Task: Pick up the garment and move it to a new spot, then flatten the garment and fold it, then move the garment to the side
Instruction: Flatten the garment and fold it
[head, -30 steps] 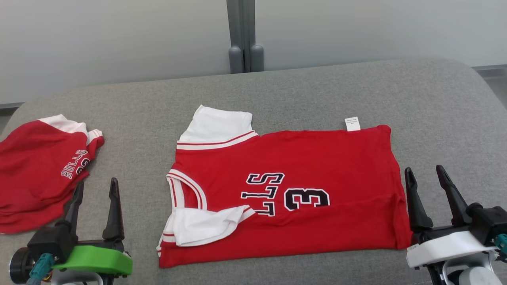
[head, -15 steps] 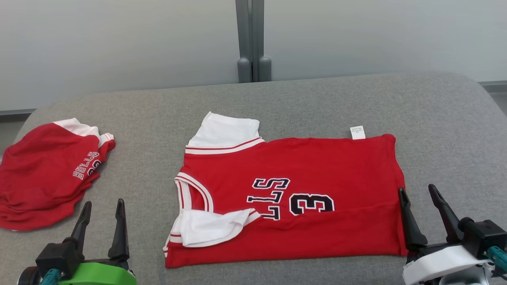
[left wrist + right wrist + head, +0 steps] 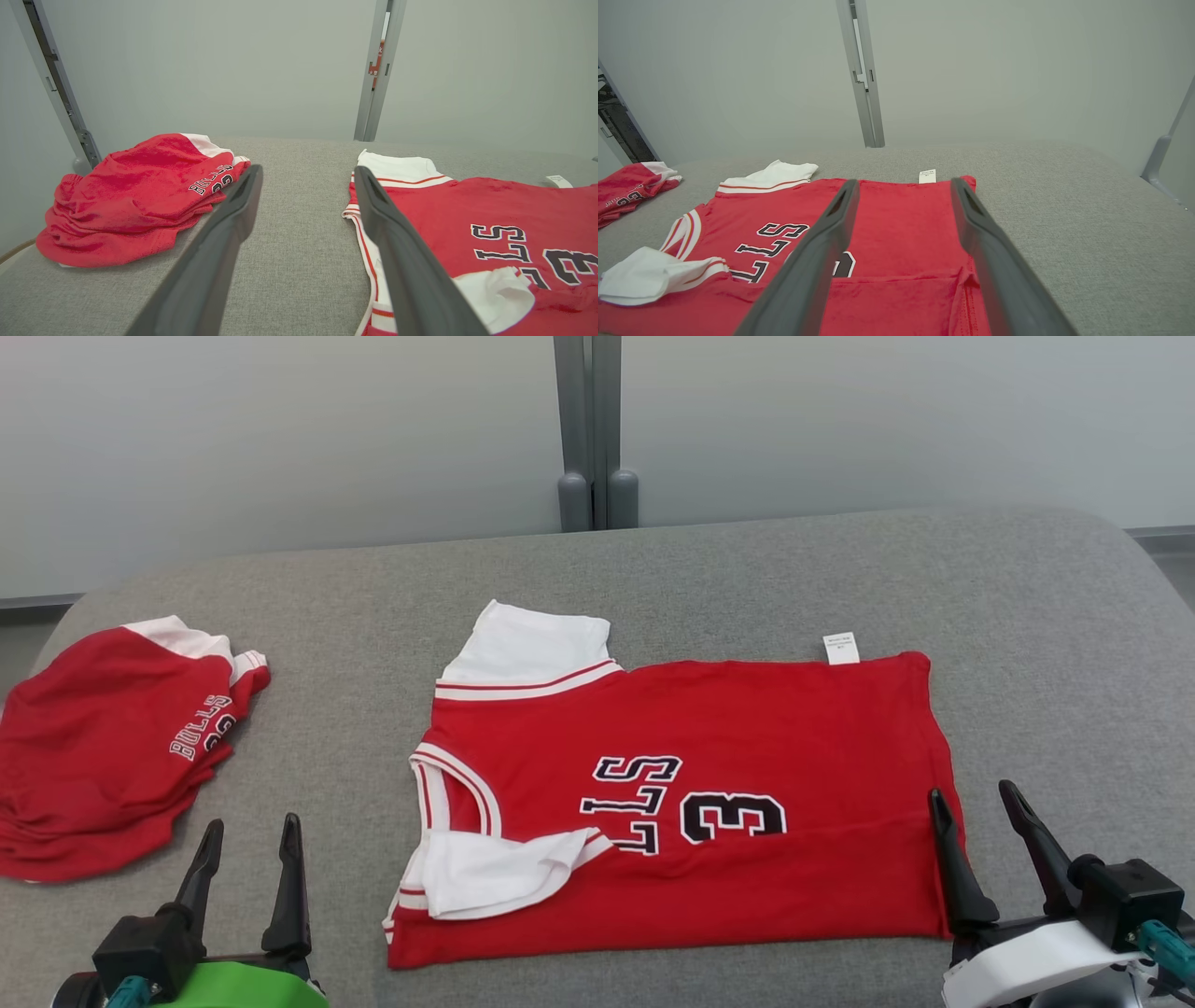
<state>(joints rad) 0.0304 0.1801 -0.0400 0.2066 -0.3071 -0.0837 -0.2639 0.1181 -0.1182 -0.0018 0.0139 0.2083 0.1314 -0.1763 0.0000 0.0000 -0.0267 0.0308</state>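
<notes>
Now, a pale wall is seen behind, and the grey padded table is spread across the head view. The garment, a red jersey with black lettering and a 3, is laid flat at the middle of the table, collar end toward the robot's left, hem toward its right. A crumpled red pile is left at the table's far left, well apart from the garment.

The right tool is held wide open at the lower right, nothing gripped. Its inner finger is seen over the garment's hem edge, though contact cannot be told, while the outer finger is over bare table just beside the hem. In the right wrist view the hem end is framed between and below the two fingers.

The left tool is likewise spread fully and empty at the lower left, between the pile and the garment, touching neither. The collar side is found near it, to its right.

A white sleeve is folded onto the garment's front at the near edge, and a small white label is seen sticking out at the far edge.

Against half a second ago, the garment is found unmoved. The right tool has been shifted slightly toward the garment, and the left tool sits slightly lower in view.
</notes>
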